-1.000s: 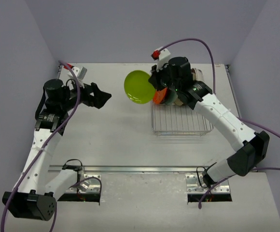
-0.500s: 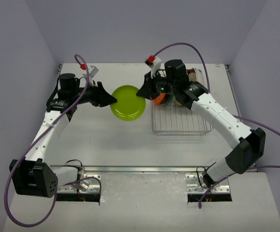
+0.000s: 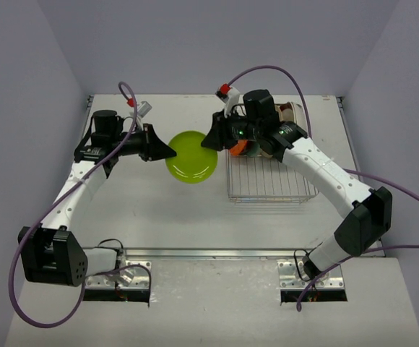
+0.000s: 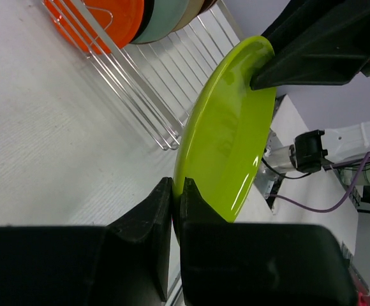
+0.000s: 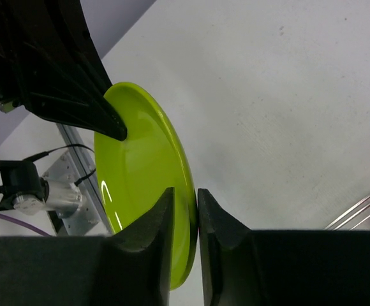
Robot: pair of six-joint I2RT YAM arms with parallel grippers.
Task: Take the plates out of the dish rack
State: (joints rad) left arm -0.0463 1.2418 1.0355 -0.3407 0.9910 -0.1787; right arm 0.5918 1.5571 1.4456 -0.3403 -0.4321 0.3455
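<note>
While the lime green plate (image 3: 191, 165) is being handed over left of the dish rack (image 3: 271, 184), left fingers (image 4: 147, 223) are clamping its rim; right fingers (image 5: 150, 236) are straddling it, grip unclear.

Pale lavender walls (image 3: 195, 43) (plain) enclose white table (image 3: 180, 210).

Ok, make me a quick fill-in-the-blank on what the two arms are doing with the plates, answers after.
1. The raised plate is coloured ____.
2. The left pincer is shut on its ____.
3. Its opposite edge sits between the right pincer's ____.
4. In the dish rack, the front plate is ____.
Answers: lime green; rim; fingers; orange.
</note>
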